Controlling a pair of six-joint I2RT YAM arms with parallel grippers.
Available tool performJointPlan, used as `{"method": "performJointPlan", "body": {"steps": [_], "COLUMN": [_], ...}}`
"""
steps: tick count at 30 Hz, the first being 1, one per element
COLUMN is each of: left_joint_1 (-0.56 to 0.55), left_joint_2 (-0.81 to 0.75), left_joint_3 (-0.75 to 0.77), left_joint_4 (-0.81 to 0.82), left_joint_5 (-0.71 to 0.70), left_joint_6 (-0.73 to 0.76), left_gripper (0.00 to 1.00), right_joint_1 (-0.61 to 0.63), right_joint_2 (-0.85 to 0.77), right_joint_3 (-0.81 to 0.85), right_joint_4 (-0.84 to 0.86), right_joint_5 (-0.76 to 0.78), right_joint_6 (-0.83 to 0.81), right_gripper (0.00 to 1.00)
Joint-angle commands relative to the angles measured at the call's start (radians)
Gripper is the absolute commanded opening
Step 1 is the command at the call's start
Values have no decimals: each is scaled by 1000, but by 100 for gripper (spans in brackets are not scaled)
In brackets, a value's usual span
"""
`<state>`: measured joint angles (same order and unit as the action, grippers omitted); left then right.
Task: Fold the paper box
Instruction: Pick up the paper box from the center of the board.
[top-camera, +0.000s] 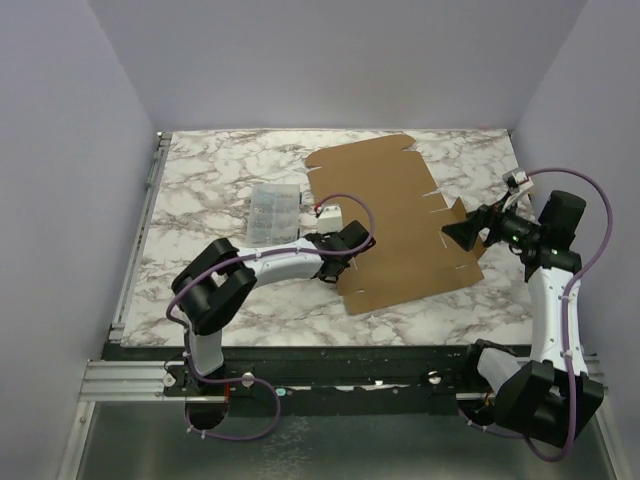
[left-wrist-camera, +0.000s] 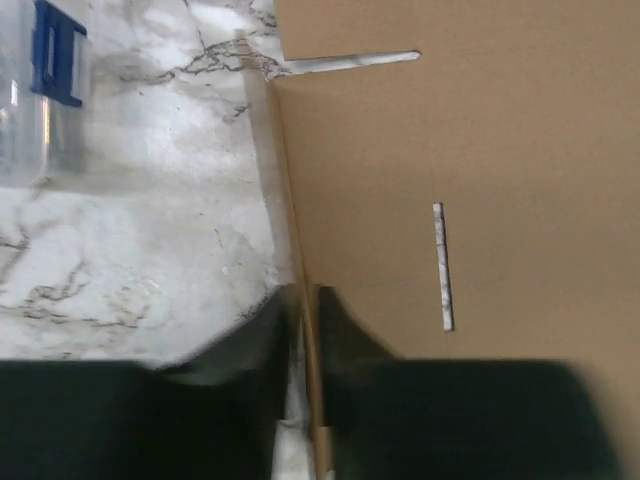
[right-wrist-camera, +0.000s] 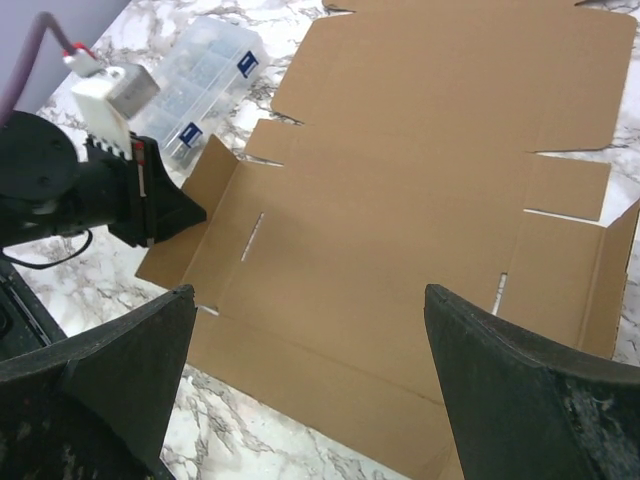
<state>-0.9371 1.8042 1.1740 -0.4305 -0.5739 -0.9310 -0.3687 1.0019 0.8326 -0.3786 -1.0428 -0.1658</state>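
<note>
Paper box (top-camera: 400, 215): a flat brown die-cut sheet on the bench (top-camera: 200, 190), from the centre to the right, between the 2 arms.
Left gripper (top-camera: 345, 243): at the left edge of the sheet; the jaws are clenched on the left side flap.
Right gripper (top-camera: 463, 232): above the right edge of the sheet; the jaws are released, wide apart, and hold nothing.
Clear plastic case (top-camera: 272, 212): left of the sheet and apart from it, just beyond the left gripper.
Top view only: the whole outline of the sheet and both arms together.
Left wrist view only: the flap edge stands in the narrow gap between 2 dark fingers (left-wrist-camera: 350, 340); 2 thin slits let the marble show through.
Right wrist view only: both side flaps are tilted up, and the left gripper meets the left flap from outside.
Hard to make out: in the left wrist view the fingers are dark and blurred and the case is cut off at the frame edge. In the right wrist view the near edge of the sheet is partly hidden behind the 2 fingers.
</note>
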Motion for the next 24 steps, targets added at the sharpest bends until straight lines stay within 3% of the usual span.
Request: {"method": "performJointPlan", "body": {"steps": [1, 6, 10, 16, 21, 24], "left_joint_1": [16, -37, -31, 7, 28, 39], "left_joint_2": [30, -195, -376, -585, -666, -669], "left_joint_3": [22, -17, -159, -370, -480, -495], "left_joint_4": [34, 35, 72, 166, 234, 234], "left_joint_5": [47, -25, -26, 58, 146, 159], "left_joint_6": [46, 167, 232, 263, 251, 221], "left_gripper": [0, 0, 0, 0, 0, 0], "right_joint_1": [-6, -6, -6, -1, 75, 82], "right_joint_2": [8, 53, 169, 386, 420, 467], "right_joint_3": [-1, 128, 152, 148, 112, 105], "right_joint_4": [1, -161, -221, -294, -249, -261], "right_joint_5": [-31, 96, 146, 190, 347, 366], "right_joint_6": [-21, -89, -105, -170, -169, -169], "right_gripper": [100, 100, 100, 89, 86, 85]}}
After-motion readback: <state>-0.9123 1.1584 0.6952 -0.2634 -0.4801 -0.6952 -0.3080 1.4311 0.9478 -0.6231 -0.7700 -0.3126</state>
